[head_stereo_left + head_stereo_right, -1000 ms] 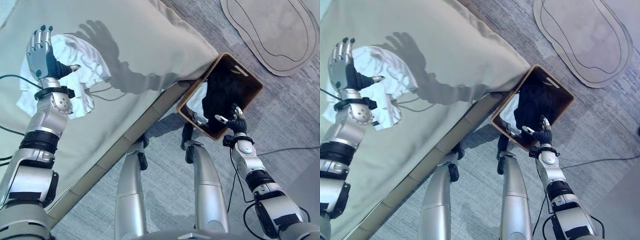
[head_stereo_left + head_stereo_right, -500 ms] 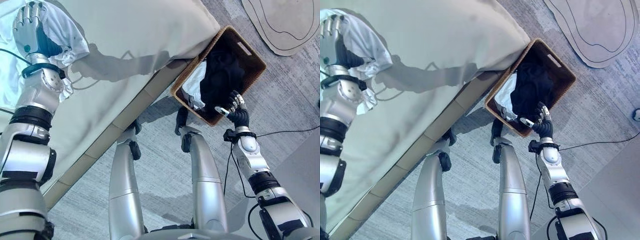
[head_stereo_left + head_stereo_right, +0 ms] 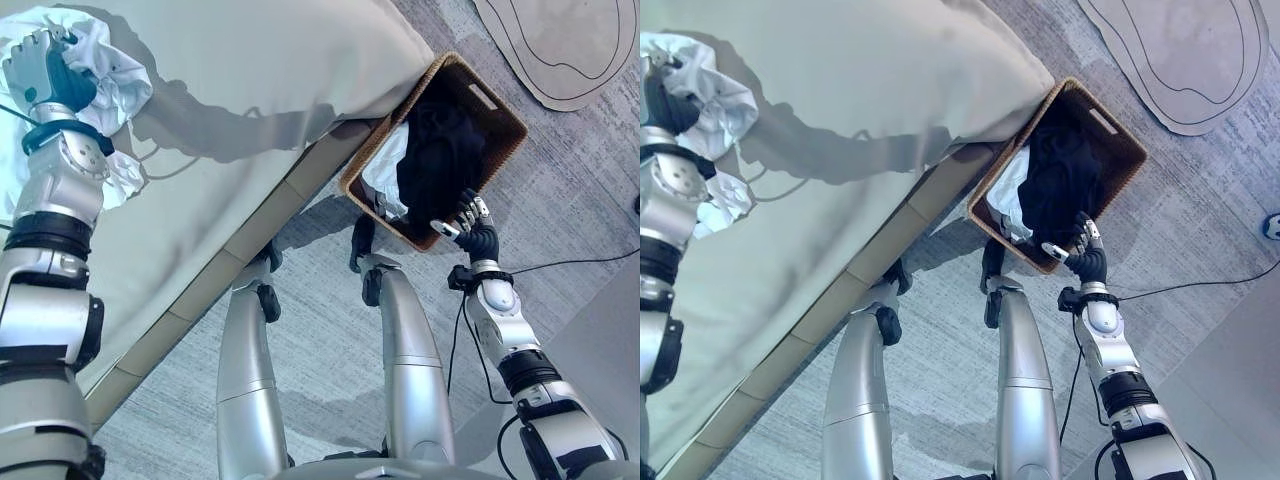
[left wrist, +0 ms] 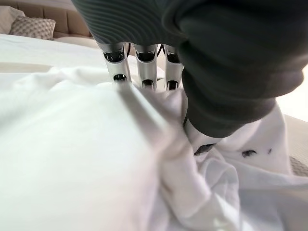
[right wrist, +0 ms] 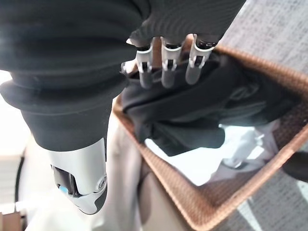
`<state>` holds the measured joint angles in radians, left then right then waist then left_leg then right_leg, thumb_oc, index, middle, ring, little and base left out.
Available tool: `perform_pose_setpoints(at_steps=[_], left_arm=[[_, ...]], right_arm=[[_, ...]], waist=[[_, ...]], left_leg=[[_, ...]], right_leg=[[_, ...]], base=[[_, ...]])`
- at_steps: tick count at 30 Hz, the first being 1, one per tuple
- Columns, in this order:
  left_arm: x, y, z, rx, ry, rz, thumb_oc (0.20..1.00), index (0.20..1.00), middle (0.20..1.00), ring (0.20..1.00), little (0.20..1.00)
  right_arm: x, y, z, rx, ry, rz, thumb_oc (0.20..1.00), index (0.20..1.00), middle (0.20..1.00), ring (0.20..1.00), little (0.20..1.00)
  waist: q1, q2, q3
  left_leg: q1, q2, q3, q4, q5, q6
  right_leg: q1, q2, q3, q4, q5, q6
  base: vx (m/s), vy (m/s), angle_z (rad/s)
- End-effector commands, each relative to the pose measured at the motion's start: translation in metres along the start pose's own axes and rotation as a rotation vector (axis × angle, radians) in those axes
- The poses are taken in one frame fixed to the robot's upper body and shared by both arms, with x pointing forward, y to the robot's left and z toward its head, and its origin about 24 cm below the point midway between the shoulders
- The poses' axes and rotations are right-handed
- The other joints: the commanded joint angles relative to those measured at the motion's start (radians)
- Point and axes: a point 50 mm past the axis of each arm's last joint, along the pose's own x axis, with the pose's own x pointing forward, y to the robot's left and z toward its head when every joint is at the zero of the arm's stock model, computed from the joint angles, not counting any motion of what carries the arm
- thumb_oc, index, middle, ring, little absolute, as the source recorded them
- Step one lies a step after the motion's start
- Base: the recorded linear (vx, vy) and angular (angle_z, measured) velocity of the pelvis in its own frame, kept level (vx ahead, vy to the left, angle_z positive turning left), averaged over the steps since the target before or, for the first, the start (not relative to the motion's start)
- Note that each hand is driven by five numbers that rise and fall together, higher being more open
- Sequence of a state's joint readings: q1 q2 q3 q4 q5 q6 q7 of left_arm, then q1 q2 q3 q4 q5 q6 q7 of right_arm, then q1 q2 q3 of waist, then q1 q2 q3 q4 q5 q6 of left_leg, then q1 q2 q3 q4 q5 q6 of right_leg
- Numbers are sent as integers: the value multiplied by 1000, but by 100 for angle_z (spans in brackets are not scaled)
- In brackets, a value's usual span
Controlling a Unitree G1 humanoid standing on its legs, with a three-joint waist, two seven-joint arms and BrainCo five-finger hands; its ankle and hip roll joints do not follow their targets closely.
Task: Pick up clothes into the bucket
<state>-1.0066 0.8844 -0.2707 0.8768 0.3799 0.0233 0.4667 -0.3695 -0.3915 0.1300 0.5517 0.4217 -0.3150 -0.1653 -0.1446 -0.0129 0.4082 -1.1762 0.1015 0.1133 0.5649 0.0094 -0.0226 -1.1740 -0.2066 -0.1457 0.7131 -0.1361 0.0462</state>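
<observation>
Grasping white cloth (image 3: 105,75), left robot hand (image 3: 45,80) curls (right robot hand (image 3: 472,228) relaxed).

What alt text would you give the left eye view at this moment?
The robot's left hand digs its curled fingers into a white garment on the pale bed. Its right hand hangs open by the near rim of a brown wicker basket on the floor, which holds dark clothes and a white piece.
</observation>
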Motion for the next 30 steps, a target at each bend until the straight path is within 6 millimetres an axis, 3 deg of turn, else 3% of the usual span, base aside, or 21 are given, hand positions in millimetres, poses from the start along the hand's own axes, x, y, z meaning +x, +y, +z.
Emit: perform_pose_setpoints(at_steps=[1,8,10,12,13,14,19,21,22,24,25,29,30], left_arm=[[-30,-24,-29,45,42,-92,200,200,200,200,200],[-68,-45,-30,-89,8,-118,200,200,200,200,200],[-87,-51,-21,-177,-36,-115,200,200,200,200,200],[-99,-54,-14,-230,-68,-122,200,200,200,200,200],[-100,-54,-15,-229,-65,-124,200,200,200,200,200],[-106,-57,-12,-249,-76,-140,200,200,200,200,200],[-135,-57,12,-432,-165,-164,200,200,200,200,200],[-146,-56,30,-541,-233,-192,200,200,200,200,200],[-146,-56,30,-541,-232,-193,200,200,200,200,200],[-155,-47,50,-646,-337,-220,200,200,200,200,200],[-155,-47,50,-646,-337,-220,200,200,200,200,200],[-170,-31,81,-853,-494,-279,200,200,200,200,200],[-170,-31,81,-854,-494,-279,200,200,200,200,200]], right_arm=[[-16,-5,-8,5,2,-5,1000,1000,1000,1000,1000],[-15,-13,-10,-24,16,-34,1000,1000,1000,1000,1000],[-13,-14,-8,-45,12,-47,1000,1000,1000,1000,1000],[-12,-17,-5,-84,2,-46,1000,1000,1000,1000,1000],[-12,-16,-5,-86,4,-45,1000,1000,1000,1000,1000],[-12,-17,-4,-106,-1,-44,1000,1000,1000,1000,1000],[-11,-11,-2,-252,-16,-1,1000,1000,1000,1000,1000],[-11,0,-3,-358,-25,69,1000,1000,1000,1000,1000],[-11,1,-4,-359,-25,69,1000,1000,1000,1000,1000],[-15,20,-6,-410,-37,176,1000,1000,1000,1000,1000],[-15,20,-6,-409,-38,177,1000,1000,1000,1000,1000],[-26,64,0,-367,-100,397,1000,1000,1000,1000,1000],[-25,64,0,-366,-101,397,1000,1000,1000,1000,1000]], waist=[[12,13,-88],[31,12,-90],[47,11,-97],[54,7,-93],[54,10,-97],[55,8,-92],[79,11,-99],[93,14,-110],[92,14,-107],[103,15,-122],[101,14,-122],[114,6,-165],[114,6,-165]], left_leg=[[53,8,-9,11,-88,-16],[201,3,-5,-82,-71,-22],[289,-2,-7,-131,-63,-27],[339,-11,1,-163,-30,-20],[356,-9,-8,-167,-54,-29],[377,-16,-1,-182,-24,-21],[543,-31,-12,-268,-5,-29],[627,-39,-17,-323,9,-34],[633,-39,-17,-326,10,-34],[719,-44,-20,-390,32,-42],[719,-46,-21,-396,40,-41],[835,-40,-14,-468,53,-48],[835,-41,-14,-471,59,-47]], right_leg=[[73,-43,94,-222,164,123],[219,-44,72,-303,177,124],[308,-44,60,-345,180,124],[368,-50,44,-382,208,115],[383,-45,49,-381,187,124],[409,-50,37,-399,213,115],[580,-53,1,-466,214,118],[664,-55,-19,-493,214,121],[670,-55,-20,-496,214,121],[759,-48,-39,-541,217,124],[760,-49,-41,-547,224,124],[876,-27,-63,-630,235,130],[876,-28,-64,-634,240,129]], base=[[0,0,0],[-7,-15,-1],[13,-31,6],[-19,-43,6],[-60,-41,10],[24,-36,9],[47,-32,6],[56,-30,7],[46,-20,9],[56,-34,8],[49,-28,9],[77,-34,8],[116,-53,0]])
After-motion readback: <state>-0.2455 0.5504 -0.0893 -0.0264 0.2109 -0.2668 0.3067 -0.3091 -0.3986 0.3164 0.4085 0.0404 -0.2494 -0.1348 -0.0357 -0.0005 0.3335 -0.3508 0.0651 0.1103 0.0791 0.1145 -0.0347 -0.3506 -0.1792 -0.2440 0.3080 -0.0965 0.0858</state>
